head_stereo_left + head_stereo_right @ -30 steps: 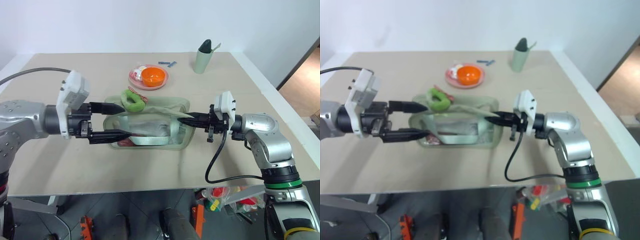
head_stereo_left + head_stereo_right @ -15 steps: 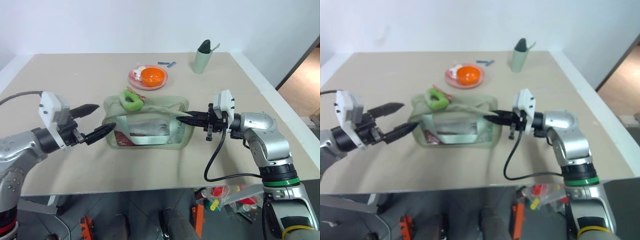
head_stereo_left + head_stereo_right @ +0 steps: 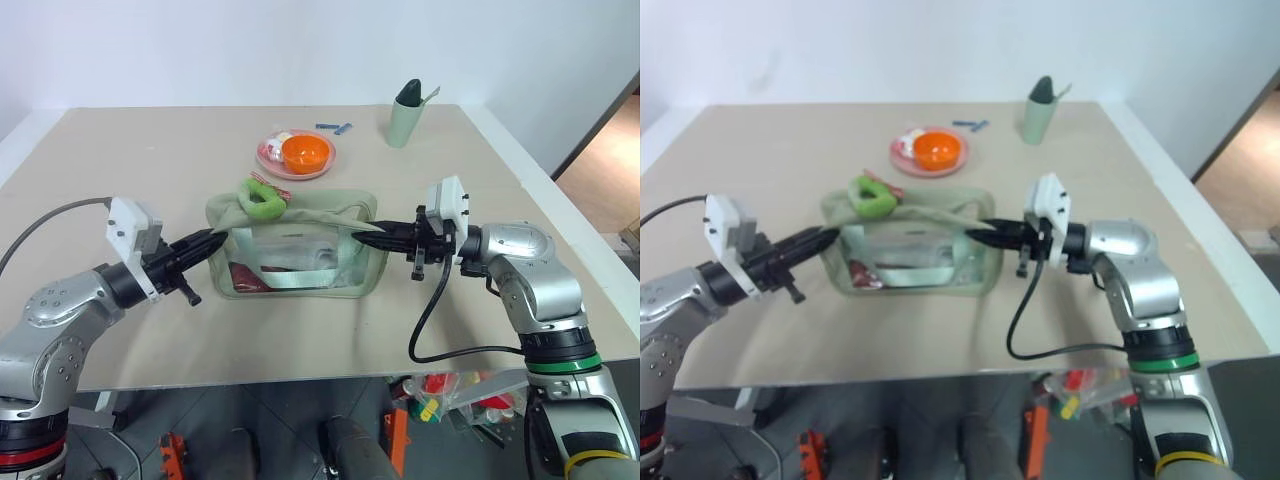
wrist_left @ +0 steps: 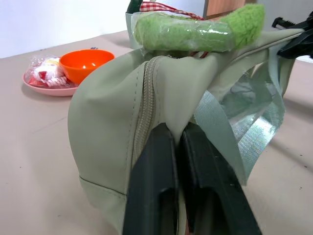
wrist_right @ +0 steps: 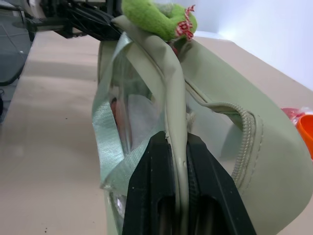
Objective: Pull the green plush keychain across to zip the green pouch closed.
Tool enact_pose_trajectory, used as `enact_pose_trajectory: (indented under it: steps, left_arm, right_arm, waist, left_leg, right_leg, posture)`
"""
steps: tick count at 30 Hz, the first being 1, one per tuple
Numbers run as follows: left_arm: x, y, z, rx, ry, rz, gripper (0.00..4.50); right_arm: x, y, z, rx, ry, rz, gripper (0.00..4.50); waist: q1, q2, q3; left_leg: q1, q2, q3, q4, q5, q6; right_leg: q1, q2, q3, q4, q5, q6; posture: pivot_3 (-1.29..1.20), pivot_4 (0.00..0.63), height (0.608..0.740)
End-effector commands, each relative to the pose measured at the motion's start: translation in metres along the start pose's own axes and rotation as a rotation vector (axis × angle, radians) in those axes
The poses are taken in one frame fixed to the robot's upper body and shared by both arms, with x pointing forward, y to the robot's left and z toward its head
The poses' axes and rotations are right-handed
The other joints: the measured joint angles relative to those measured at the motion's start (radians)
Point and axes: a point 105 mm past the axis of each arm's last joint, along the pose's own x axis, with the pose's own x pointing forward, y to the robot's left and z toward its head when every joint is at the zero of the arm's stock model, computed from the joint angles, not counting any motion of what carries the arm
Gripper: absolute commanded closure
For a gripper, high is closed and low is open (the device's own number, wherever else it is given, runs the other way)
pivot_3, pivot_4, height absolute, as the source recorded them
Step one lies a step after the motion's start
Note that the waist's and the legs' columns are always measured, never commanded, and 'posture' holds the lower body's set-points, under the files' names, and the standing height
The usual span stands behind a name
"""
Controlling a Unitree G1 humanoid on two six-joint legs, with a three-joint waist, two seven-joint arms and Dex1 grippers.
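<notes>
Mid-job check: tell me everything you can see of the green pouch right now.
The green pouch is a boxy sage-green fabric bag with a clear plastic front window, a pale green strap across it and a top zipper. It stands upright mid-table, with red and white items visible inside. The green plush keychain rests on its top near the robot's left end. The left end effector is shut on the fabric at that end; the right end effector pinches the top edge at the opposite end.
</notes>
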Motion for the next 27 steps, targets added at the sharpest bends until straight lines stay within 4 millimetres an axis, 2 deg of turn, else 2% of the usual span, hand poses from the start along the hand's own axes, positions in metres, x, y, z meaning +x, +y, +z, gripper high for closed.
enact_pose_trajectory:
  steps: [1, 3, 5, 6, 9, 14, 16, 20, 26, 27]
  left_arm:
    - [0.005, -0.007, 0.002, 0.03, -0.002, -0.037, 4.5]
    - [0.007, -0.008, 0.002, 0.028, -0.005, -0.044, 4.5]
    - [0.01, -0.008, 0.003, 0.029, -0.011, -0.045, 4.5]
    - [0.012, -0.008, 0.004, 0.029, -0.014, -0.046, 4.5]
    - [0.017, -0.01, 0.006, 0.027, -0.025, -0.053, 4.5]
    - [0.023, -0.013, 0.006, 0.027, -0.028, -0.06, 4.5]
    - [0.024, -0.015, 0.006, 0.026, -0.029, -0.067, 4.5]
    - [0.026, -0.016, 0.005, 0.024, -0.031, -0.07, 4.5]
    - [0.027, -0.02, 0.004, 0.019, -0.036, -0.071, 4.5]
    - [0.027, -0.019, 0.004, 0.018, -0.035, -0.067, 4.5]
  right_arm:
    - [0.0, 0.006, 0.034, -0.05, -0.064, 0.038, 2.84]
    - [0.0, 0.009, 0.04, -0.06, -0.051, 0.057, 2.06]
    - [0.002, 0.013, 0.056, -0.077, -0.055, 0.087, 1.51]
    - [0.004, 0.016, 0.063, -0.088, -0.062, 0.099, 1.03]
    - [0.013, 0.021, 0.077, -0.148, -0.081, 0.124, 0.1]
    - [0.039, 0.021, 0.093, -0.239, -0.154, 0.118, 0.04]
    - [0.052, 0.022, 0.088, -0.233, -0.146, 0.136, 0.04]
    - [0.072, 0.008, 0.078, -0.257, -0.129, 0.087, 0.04]
    - [0.084, -0.007, 0.064, -0.27, -0.099, 0.059, 0.04]
    - [0.084, -0.008, 0.062, -0.271, -0.095, 0.058, 0.28]
  waist:
    - [0.002, 0.0, 0.0]
    - [0.005, 0.0, 0.0]
    - [0.008, 0.0, 0.0]
    - [0.009, 0.0, 0.0]
    - [0.01, 0.0, 0.0]
    - [0.011, 0.0, 0.0]
    - [0.012, 0.0, 0.0]
    - [0.015, 0.0, 0.0]
    - [0.016, 0.0, 0.0]
    - [0.016, 0.0, 0.0]
  left_leg:
    - [0.0, 0.0, 0.0, 0.0, 0.0, 0.0]
    - [0.0, 0.0, 0.0, 0.0, 0.0, 0.0]
    - [0.0, -0.001, 0.0, 0.0, 0.0, 0.0]
    - [-0.001, -0.001, 0.0, 0.0, 0.0, 0.0]
    - [-0.001, -0.001, 0.0, 0.0, 0.0, 0.0]
    - [-0.001, -0.001, 0.0, 0.0, 0.0, 0.0]
    - [-0.002, -0.001, -0.001, 0.001, 0.0, 0.0]
    - [-0.003, -0.002, 0.0, 0.001, 0.0, 0.0]
    - [-0.004, -0.003, 0.0, 0.001, 0.0, 0.0]
    - [-0.004, -0.003, 0.0, 0.001, 0.0, 0.0]
  right_leg:
    - [0.0, 0.0, 0.0, 0.0, 0.0, 0.0]
    - [0.0, 0.0, 0.0, 0.0, 0.0, 0.0]
    - [0.0, -0.001, 0.0, 0.0, 0.0, 0.0]
    - [0.0, -0.001, 0.0, 0.0, 0.0, 0.0]
    - [0.0, -0.001, 0.0, 0.0, 0.0, 0.0]
    - [0.0, -0.002, -0.001, -0.001, 0.0, 0.001]
    - [0.0, -0.002, -0.001, -0.001, 0.0, 0.001]
    - [0.0, -0.003, -0.002, -0.001, 0.0, 0.001]
    - [0.0, -0.005, -0.003, -0.001, -0.001, 0.004]
    - [0.0, -0.005, -0.003, -0.001, 0.0, 0.005]
  posture:
    - [0.0, 0.15, 0.74]
    - [0.0, 0.15, 0.74]
    - [0.0, 0.15, 0.74]
    - [0.0, 0.15, 0.74]
    - [0.0, 0.15, 0.74]
    - [0.0, 0.15, 0.74]
    - [0.0, 0.15, 0.74]
    - [0.0, 0.15, 0.74]
    - [0.0, 0.15, 0.74]
    - [0.0, 0.15, 0.74]
